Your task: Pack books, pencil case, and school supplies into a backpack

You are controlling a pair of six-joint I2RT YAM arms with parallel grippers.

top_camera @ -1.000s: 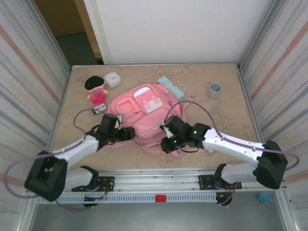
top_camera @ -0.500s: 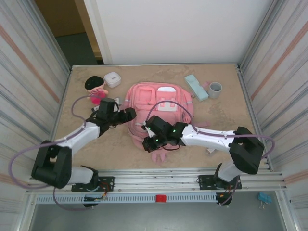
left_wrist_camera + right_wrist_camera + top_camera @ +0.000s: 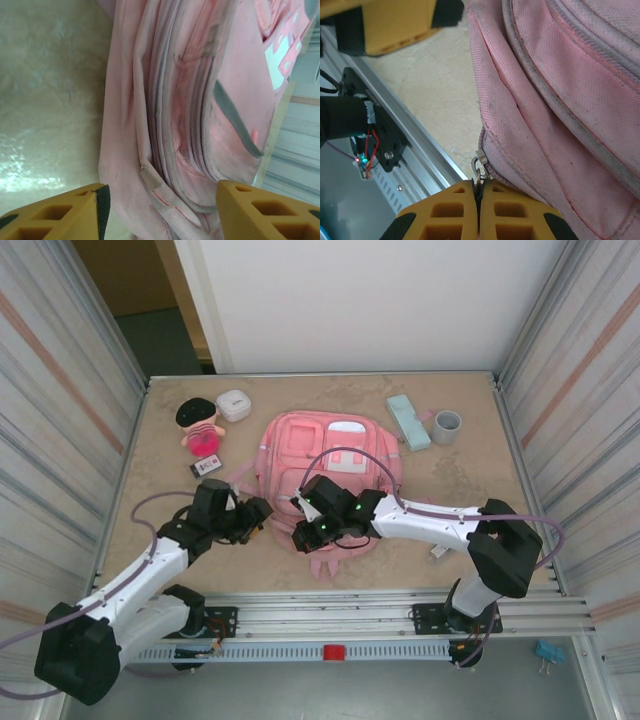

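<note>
The pink backpack point(image 3: 330, 455) lies flat in the middle of the bench point(image 3: 480, 480), front side up, with white patches near its top. Any marks on the patches are too small to read. What is inside the bag cannot be seen.

The right end effector point(image 3: 479, 192) is squeezed together on the little metal zip pull point(image 3: 479, 167) at the bag's 6 o'clock edge. The left end effector point(image 3: 161, 200) is at the bag's 8 o'clock side. Its yellow fingers point(image 3: 75, 210) are apart, with a fold of the pink cloth lying between them.

The mint-green pencil case point(image 3: 408, 422) lies on the bench at 1 o'clock from the bag, just beside a grey cup point(image 3: 446, 425). A small dark book point(image 3: 207, 466) with a pale label lies at 9 o'clock from the bag, and its label is too small to read. A black-haired doll point(image 3: 200, 425) sits at 10 o'clock and a small white box point(image 3: 233, 404), lid shut, at 11 o'clock
</note>
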